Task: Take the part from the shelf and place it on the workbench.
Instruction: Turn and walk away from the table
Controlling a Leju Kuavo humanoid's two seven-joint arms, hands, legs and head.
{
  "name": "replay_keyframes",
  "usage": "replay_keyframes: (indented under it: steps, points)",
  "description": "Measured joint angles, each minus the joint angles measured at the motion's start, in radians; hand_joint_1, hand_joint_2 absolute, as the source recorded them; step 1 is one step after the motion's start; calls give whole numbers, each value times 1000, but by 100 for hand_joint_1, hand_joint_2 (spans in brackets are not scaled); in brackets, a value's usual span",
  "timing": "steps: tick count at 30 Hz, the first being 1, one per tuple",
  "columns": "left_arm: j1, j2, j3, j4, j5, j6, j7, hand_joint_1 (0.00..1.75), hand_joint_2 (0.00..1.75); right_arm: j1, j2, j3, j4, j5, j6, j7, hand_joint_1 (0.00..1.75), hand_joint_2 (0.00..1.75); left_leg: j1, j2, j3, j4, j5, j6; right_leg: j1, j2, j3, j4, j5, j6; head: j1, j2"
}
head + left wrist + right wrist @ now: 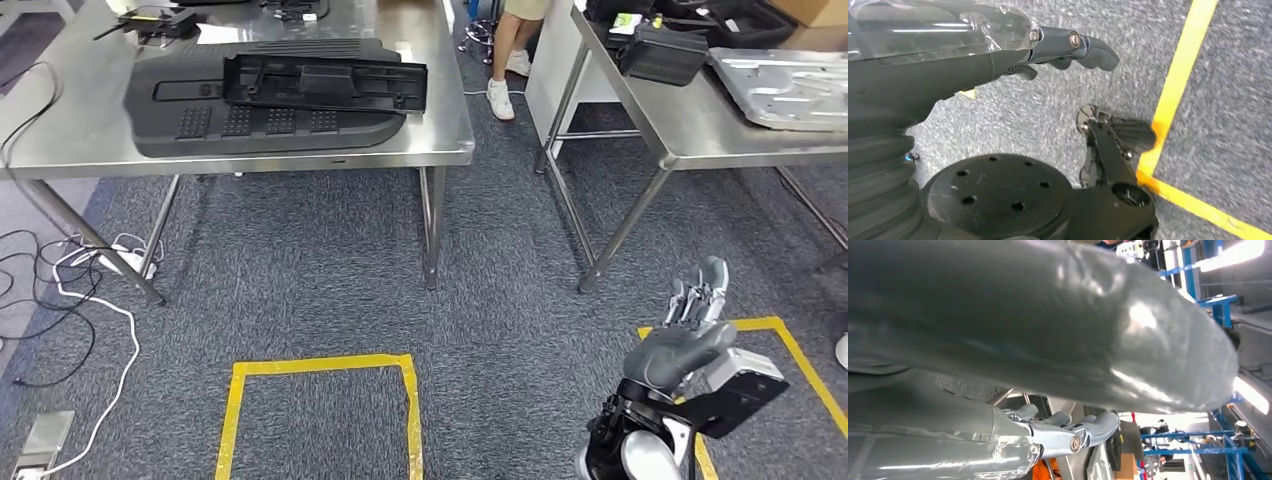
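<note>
On the steel workbench [80, 140] ahead of me lie two black plastic parts. The smaller part [325, 82] rests on top of the larger panel [260, 122], overlapping its upper right portion. Both lie flat with their long axes running across my view, left to right, and the smaller one is tilted slightly so its right end sits a little nearer me. No bin or tray on this bench holds anything that I can make out.

A second steel table [700, 130] stands to the right, cut off by the picture's edge; it carries a black case [662, 52] and a grey metal sheet [785, 88], both partly cropped. Between the tables a person's leg and white shoe [501, 98] show.

My right hand [695, 305] hangs low over the carpet near yellow floor tape [320, 367], fingers loosely apart, holding nothing. My left hand [1068, 47] hangs over the carpet too, fingers slightly curled and apart, empty.
</note>
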Motion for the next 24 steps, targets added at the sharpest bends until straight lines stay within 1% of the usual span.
replay_keyframes:
  steps: [1,2,3,4,5,6,7,8,9,10,11,12,13,14,15,17,18,19,20,21,22,23,24]
  points:
    - [0,0,0,0,0,-1,0,0,175,0,0,0,0,0,-1,0,0,0,-2,1,-10,0,7,5,0,1,-20,60,-43,2,8,0]
    - [0,0,0,0,0,-1,0,0,175,1,-1,0,1,0,-1,0,0,0,-4,1,-20,1,14,7,0,1,-37,121,-77,3,15,0]
    - [1,0,0,0,1,-1,0,0,175,1,-1,0,2,0,0,0,0,0,-6,2,-30,1,20,8,0,2,-44,163,-92,4,20,0]
    - [1,0,0,0,1,-1,1,0,175,2,-2,0,4,0,0,0,0,0,-9,3,-39,2,27,9,1,2,-35,175,-87,2,23,0]
    - [1,0,0,0,1,-1,1,0,175,2,-2,0,5,0,0,0,0,0,-11,3,-47,3,32,8,2,2,-8,149,-64,-2,27,0]
    - [1,0,0,0,2,-1,2,0,175,2,-2,1,6,0,0,0,0,0,-12,3,-53,4,37,7,5,2,35,90,-35,-10,31,0]
    - [1,0,0,0,2,-1,2,0,175,1,-2,1,6,0,0,0,0,0,-13,3,-57,5,41,6,9,3,82,15,-15,-19,35,0]
    - [0,-1,0,0,2,-1,2,0,175,-1,-2,1,6,1,0,0,0,0,-14,3,-61,5,46,2,13,3,124,-53,-2,-27,36,0]
    - [0,-1,0,0,2,-2,2,0,175,-1,-2,1,6,1,1,0,0,0,-13,3,-64,5,51,-3,18,3,151,-102,3,-34,36,0]
    - [0,-1,0,0,2,-2,2,0,175,-2,-3,1,6,2,1,0,0,0,-12,4,-66,4,56,-9,22,4,161,-127,1,-38,36,0]
    - [0,-1,0,0,2,-2,3,0,175,-2,-3,1,6,2,1,0,0,0,-10,4,-68,3,62,-16,24,4,162,-134,5,-40,37,0]
    - [0,-1,0,0,2,-2,3,0,175,-2,-3,1,6,3,1,0,0,0,-10,4,-69,4,65,-22,22,3,161,-141,12,-43,39,0]
    - [0,-1,0,0,3,-2,3,0,175,-2,-3,1,6,3,1,0,0,0,-10,2,-72,11,57,-28,19,2,159,-148,21,-47,38,0]
    - [0,-1,0,1,3,-2,2,0,175,-3,-3,2,7,3,2,0,0,0,-11,0,-81,33,34,-34,15,-1,154,-155,30,-52,33,0]
    - [0,-1,0,1,4,-2,1,0,175,-4,-3,2,7,2,2,0,0,0,-10,-1,-95,74,-3,-39,11,-3,147,-158,39,-56,25,0]
    - [0,-1,0,1,6,-2,-2,0,175,-5,-3,2,7,2,3,0,0,0,-6,-2,-131,193,-84,-47,12,-7,126,-149,49,-61,8,0]
    - [0,-1,0,1,6,-2,-3,0,175,-5,-3,2,7,2,3,0,0,0,-4,-2,-141,241,-105,-51,12,-8,114,-141,52,-61,2,0]
    - [0,-1,0,1,7,-2,-3,0,175,-5,-3,2,8,2,3,1,0,0,-1,-2,-137,262,-107,-55,12,-9,101,-132,54,-60,-2,0]
    - [0,-1,0,1,7,-2,-2,0,175,-5,-3,3,8,1,2,1,0,0,3,-2,-115,246,-92,-59,10,-10,89,-122,56,-58,-5,0]
    - [0,-1,0,1,7,-2,-2,0,175,-6,-3,3,8,1,2,1,0,0,7,-2,-76,194,-67,-62,8,-10,77,-111,56,-56,-8,0]
    - [0,-1,0,1,7,-2,-1,0,175,-6,-3,3,8,0,1,1,0,0,10,-2,-35,126,-51,-65,7,-10,66,-100,57,-53,-11,0]
    - [0,-1,0,1,7,-1,0,0,175,-6,-3,3,8,0,1,1,0,0,10,-3,-4,71,-36,-63,6,-10,56,-89,57,-49,-14,0]
    - [0,-1,0,1,8,-1,0,0,175,-6,-3,3,8,0,0,1,0,0,9,-5,13,35,-29,-59,7,-9,50,-82,59,-43,-16,0]
